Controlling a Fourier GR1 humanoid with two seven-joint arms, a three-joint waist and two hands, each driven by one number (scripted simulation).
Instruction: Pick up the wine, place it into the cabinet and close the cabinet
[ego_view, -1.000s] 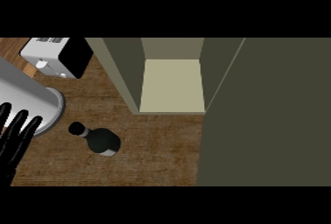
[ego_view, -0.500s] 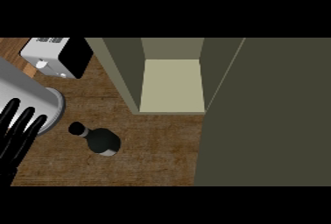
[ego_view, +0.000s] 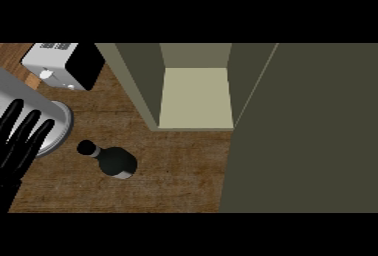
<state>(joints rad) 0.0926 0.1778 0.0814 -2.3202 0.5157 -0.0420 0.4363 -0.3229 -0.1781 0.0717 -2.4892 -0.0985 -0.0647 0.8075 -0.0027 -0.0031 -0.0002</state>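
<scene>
Left hand fingers apart, holding nothing, left of the dark glass wine bottle standing on the brown wooden surface. Grasp the body low, then lift toward the open olive cabinet.

A dark, round-bodied wine bottle with a narrow black neck is standing upright on the brown wooden worktop. Behind it, to the right, the olive-green cabinet is standing open, showing its pale inner shelf.

Wine bottle stands on the counter before the open cabinet.
</scene>
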